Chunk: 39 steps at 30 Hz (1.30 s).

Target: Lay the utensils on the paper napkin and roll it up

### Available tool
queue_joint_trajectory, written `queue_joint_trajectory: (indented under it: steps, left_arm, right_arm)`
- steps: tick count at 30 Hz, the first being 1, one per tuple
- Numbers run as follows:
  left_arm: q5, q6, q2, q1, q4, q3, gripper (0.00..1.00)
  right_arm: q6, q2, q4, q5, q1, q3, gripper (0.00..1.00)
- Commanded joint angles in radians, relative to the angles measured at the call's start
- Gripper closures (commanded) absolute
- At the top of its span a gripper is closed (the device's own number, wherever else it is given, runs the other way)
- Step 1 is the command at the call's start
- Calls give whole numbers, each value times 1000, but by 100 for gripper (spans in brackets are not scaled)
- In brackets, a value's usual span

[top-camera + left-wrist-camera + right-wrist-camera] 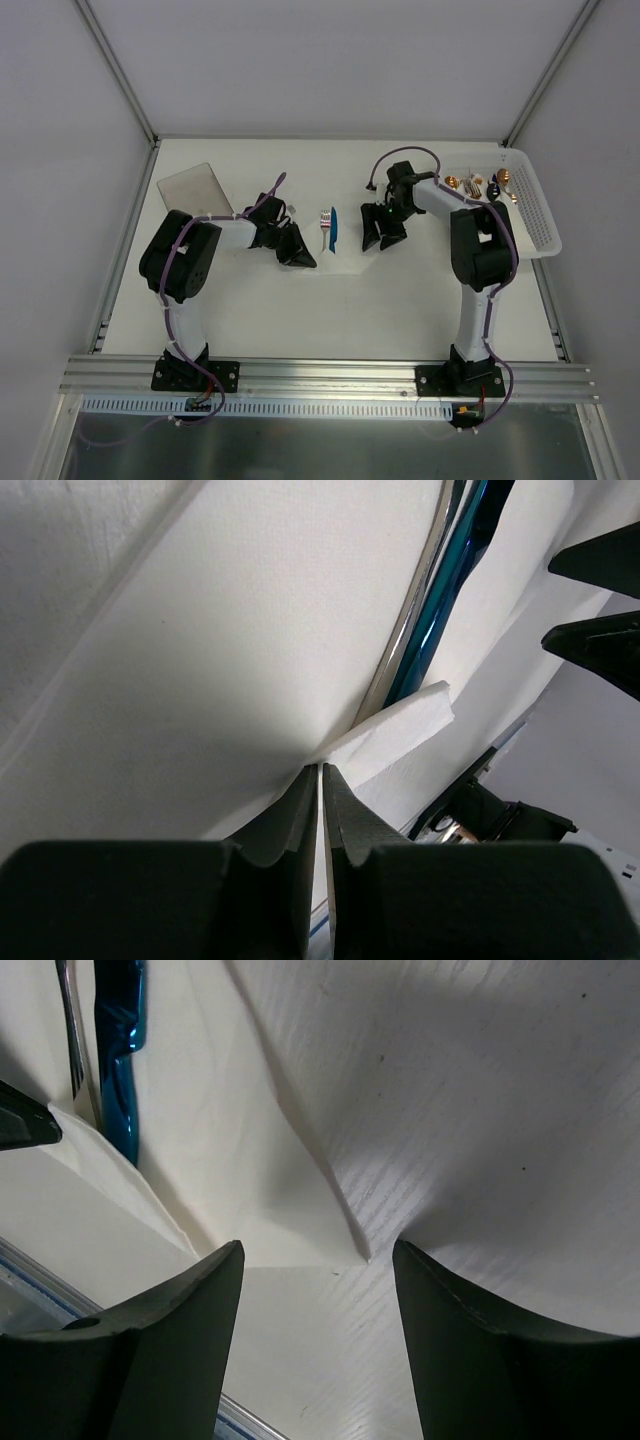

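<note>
The paper napkin (pixel 346 247) lies white on the white table between my two grippers, hard to make out from above. A silver fork and a slim blue utensil lie on it. In the left wrist view my left gripper (pixel 320 772) is shut on a lifted edge of the napkin (pixel 230 650), with the blue utensil (pixel 450 580) and the silver fork (pixel 408 615) beyond. My right gripper (pixel 317 1255) is open over a raised napkin fold (pixel 300 1200), touching nothing. The blue utensil (pixel 120 1060) and the fork tines (pixel 68 1020) lie to its left.
A white basket (pixel 535 205) at the right edge holds gold and black spoons and other cutlery. A grey flat sheet (pixel 195 187) lies at the back left. The right gripper's fingers (pixel 600 600) show in the left wrist view.
</note>
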Motion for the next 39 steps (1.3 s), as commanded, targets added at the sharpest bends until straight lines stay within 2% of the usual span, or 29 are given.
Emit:
queue_joint_trajectory:
  steps: [1,6,14,23,31,39]
  left_arm:
    - [-39,11,23,-12,-35,17,93]
    - [-43,8,26,-12,-35,17,93]
    - [-39,7,36,-11,-35,24,93]
    - [-38,8,37,-11,-35,27,93]
    - [-43,7,34,-12,-33,29,93]
    - [-41,10,33,-11,-35,29,93]
  right_arm:
    - [10,30,-49,-19,-3,52,35]
    - [32,81,-76,-98,-3,48,35]
    - [85,127,-77,-310,8,60,35]
    - [130,80,-30,-465,14,48,38]
    - [176,50,10,-476,14,40,52]
    - [236,52,52,-497,18,59,60]
